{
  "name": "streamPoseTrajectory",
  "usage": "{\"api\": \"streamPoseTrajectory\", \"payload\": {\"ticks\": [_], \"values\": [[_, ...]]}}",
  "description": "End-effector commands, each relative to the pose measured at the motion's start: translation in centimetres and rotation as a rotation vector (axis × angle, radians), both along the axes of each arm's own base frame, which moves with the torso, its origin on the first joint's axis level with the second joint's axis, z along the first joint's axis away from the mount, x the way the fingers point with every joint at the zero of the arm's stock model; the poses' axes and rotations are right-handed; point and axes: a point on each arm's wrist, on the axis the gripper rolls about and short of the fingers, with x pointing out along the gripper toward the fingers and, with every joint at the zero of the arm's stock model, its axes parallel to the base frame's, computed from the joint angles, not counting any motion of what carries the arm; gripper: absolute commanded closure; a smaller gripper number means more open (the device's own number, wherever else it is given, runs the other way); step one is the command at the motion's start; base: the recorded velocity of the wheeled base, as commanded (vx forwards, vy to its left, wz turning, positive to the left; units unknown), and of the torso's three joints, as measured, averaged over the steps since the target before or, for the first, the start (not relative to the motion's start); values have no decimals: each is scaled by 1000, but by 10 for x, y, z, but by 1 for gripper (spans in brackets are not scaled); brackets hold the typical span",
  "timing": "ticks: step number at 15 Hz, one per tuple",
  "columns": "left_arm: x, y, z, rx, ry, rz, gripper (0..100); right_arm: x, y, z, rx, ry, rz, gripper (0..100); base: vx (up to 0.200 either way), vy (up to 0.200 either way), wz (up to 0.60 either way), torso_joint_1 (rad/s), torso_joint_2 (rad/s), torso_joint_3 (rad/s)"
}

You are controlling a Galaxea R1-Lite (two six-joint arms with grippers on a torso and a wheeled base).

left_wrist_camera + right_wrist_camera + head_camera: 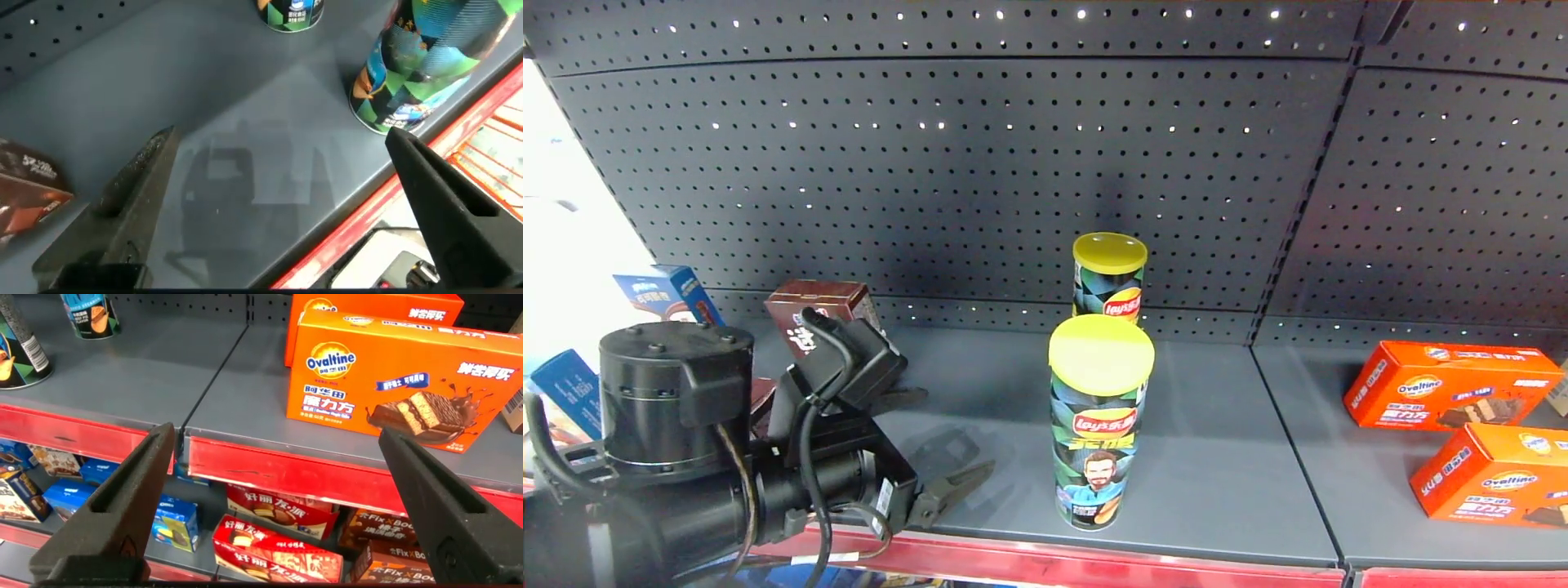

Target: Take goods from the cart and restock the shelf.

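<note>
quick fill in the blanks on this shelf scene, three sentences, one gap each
1. The two tall cylindrical chip cans on the dark grey metal shelf have lids coloured ___.
2. The left tool, beside the cans, has its jaws ___ and holds nothing.
3. The flat orange cardboard boxes lie to the robot's ___ of the cans.
Missing words: yellow; open; right.

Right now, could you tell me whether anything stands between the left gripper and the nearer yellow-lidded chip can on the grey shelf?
Nothing visible does. The open left gripper hangs to the left of the nearer yellow-lidded chip can, with only bare grey metal shelf between them.
</note>
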Motion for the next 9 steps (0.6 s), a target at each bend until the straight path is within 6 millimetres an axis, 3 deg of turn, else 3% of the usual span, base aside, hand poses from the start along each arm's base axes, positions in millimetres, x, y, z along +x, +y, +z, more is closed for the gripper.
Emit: {"api": "streamPoseTrajectory", "payload": {"ticks": [1,9], "values": [[6,-7,-2,6,6,-6,0,0,0,0,-1,0,0,0,0,0,0,0,0,0],[22,-20,-1,16,0,-6,0,0,0,0,-2,1,-2,0,0,0,0,0,0,0]]}}
